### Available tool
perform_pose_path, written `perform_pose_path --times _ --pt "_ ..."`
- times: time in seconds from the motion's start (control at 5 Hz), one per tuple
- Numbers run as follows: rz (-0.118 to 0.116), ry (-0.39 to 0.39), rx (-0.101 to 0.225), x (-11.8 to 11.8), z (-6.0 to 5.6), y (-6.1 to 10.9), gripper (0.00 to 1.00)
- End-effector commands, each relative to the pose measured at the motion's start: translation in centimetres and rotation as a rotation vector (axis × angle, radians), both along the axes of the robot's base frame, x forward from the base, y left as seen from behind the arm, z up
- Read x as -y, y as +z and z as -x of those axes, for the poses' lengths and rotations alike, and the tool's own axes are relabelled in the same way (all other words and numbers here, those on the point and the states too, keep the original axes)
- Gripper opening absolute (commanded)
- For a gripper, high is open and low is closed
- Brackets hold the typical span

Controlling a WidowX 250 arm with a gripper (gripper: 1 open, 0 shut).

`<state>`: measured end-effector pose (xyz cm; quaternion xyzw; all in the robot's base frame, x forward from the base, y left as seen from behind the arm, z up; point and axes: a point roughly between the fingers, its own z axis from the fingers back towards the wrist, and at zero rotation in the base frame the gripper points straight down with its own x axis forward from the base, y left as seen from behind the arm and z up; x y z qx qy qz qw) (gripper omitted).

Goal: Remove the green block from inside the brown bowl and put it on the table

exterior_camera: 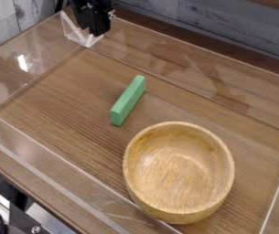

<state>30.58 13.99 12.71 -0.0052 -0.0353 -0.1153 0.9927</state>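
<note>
The black fingers (91, 35) hang at the far left corner of the counter (69, 101), pointing down over bare wood beside the clear acrylic wall (32, 41). They hold nothing; whether they stand apart or together cannot be told from this view. The green block (128, 100) lies flat on the counter, well apart from the fingers, nearer the camera and to their right, angled diagonally. The brown bowl (178, 171) sits farther still from the fingers, near the front right, just beside the block's lower end but apart from it.
</note>
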Motion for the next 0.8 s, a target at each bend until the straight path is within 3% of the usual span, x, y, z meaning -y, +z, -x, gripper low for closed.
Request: perform_pose_path --times 0.0,0.6 --pt "-0.023 -0.006 0.063 -1.6 -1.0 1.4 1.0" --pt "0.029 0.075 0.052 0.2 0.7 1.6 1.0"
